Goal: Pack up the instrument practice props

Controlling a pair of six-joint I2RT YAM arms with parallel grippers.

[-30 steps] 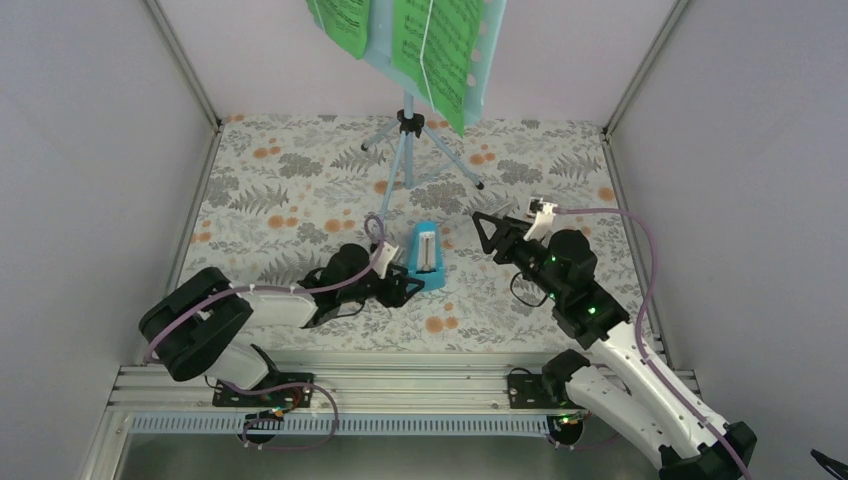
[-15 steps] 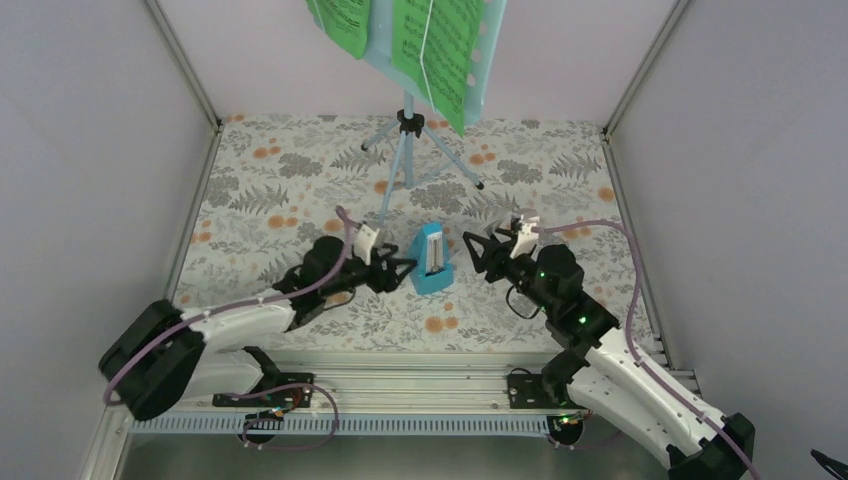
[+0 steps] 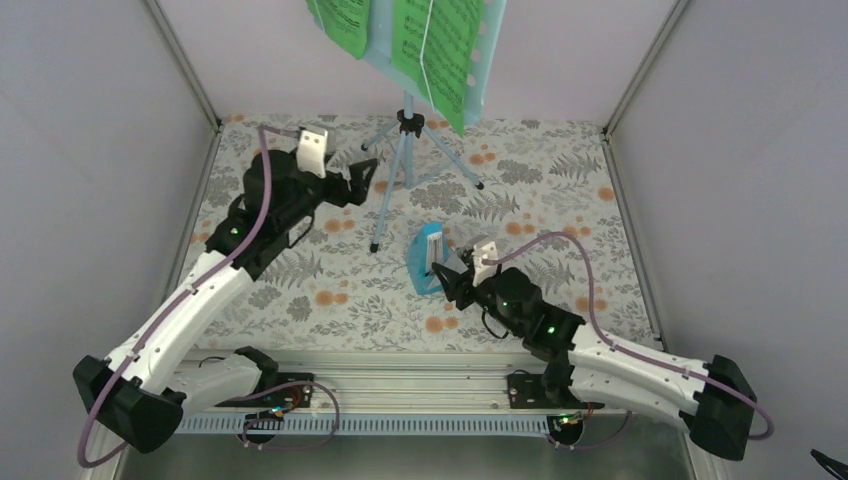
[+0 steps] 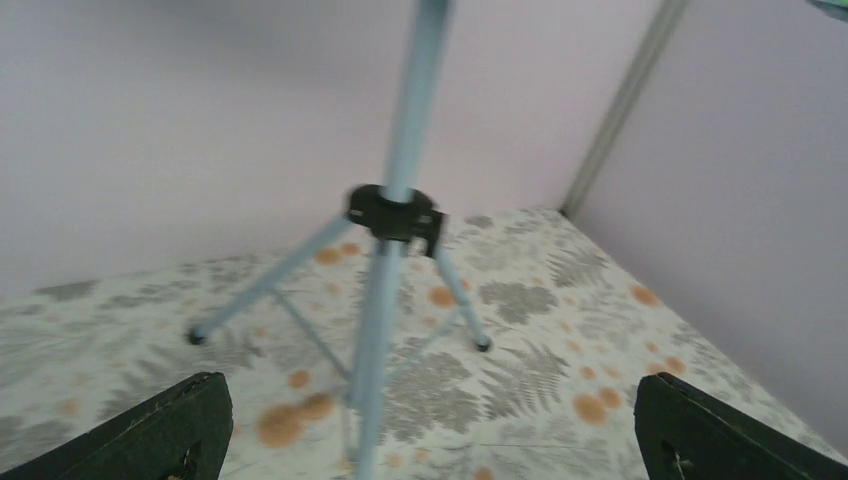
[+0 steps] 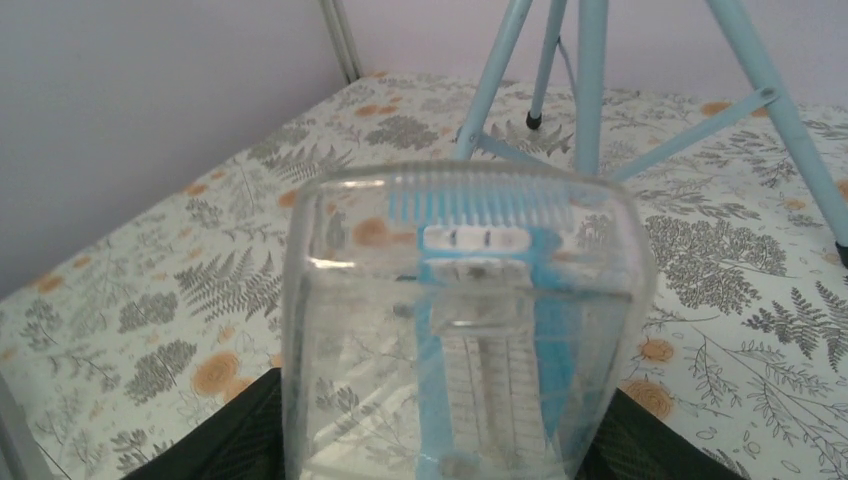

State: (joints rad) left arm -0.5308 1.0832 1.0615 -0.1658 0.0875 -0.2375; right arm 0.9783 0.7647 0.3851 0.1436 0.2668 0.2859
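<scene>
**Item 1.** Music stand, pale blue, tripod type. Stood upright at upper centre of the overhead view, with three legs spread on the fern-and-orange-flower counter. Fitted with a black hub at the junction of legs and pole. Topped by a hole-punched desk, cropped by the top edge of the frame.

**Item 2.** Sheet-music pages, bright green, printed. Rested on the desk at top centre, cut off by the top edge.

**Item 3.** Metronome, small, blue, wedge-shaped, with a white face and its clear cover off. Stood on the counter just right of centre in the overhead view, to the right of the stand's nearest foot and apart from it. Filled the middle of the right wrist view.

**Item 4.** Left end effector. Hung above the counter at upper left of the overhead view, just left of the stand's pole and pointed toward it. Jaws spread wide, with the tips at the two lower corners of the left wrist view. Held nothing.

**Item 5.** Right end effector. Sat low at lower centre-right of the overhead view, right at the metronome. Jaws partway apart, with one finger at each lower side of the metronome's clear cover. Held the cover.

**Item 6.** Aluminium rail. Ran along the bottom of the overhead view, with both arm bases bolted to it.
</scene>
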